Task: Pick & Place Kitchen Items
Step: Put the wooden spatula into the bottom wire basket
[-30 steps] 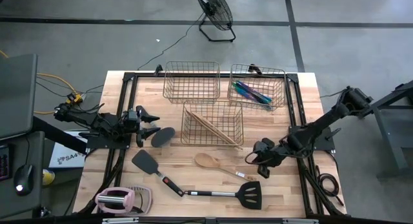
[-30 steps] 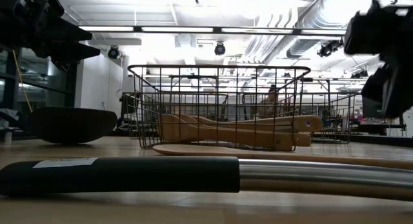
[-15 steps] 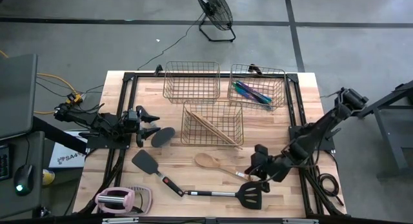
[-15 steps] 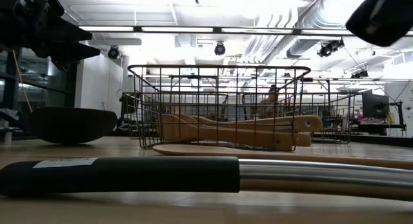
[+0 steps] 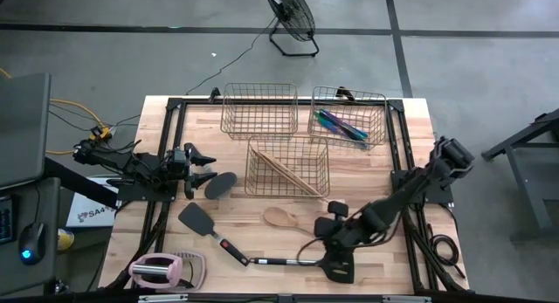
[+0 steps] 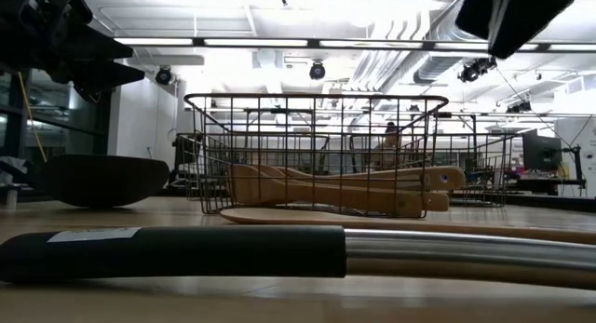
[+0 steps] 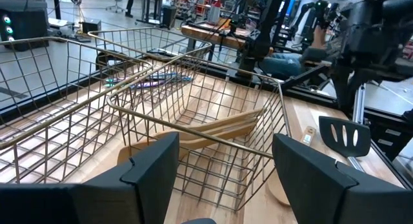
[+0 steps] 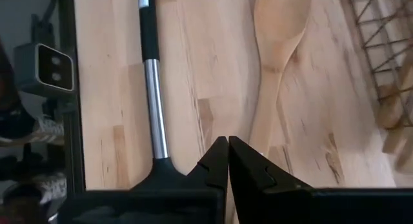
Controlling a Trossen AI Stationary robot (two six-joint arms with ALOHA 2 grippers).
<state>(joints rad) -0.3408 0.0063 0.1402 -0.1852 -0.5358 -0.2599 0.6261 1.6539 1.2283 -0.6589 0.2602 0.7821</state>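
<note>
— While the left pincer (image 5: pixel 212 169) waits wide open at the frame's left, beside the black spoon (image 5: pixel 220 184), where is the right pincer (image 5: pixel 325 236)?

— Lower centre, fingers pressed together and empty, above the worktop (image 5: pixel 410 268) between the slotted black spatula (image 5: pixel 336 266) and the wooden spoon (image 5: pixel 288 220).
</note>
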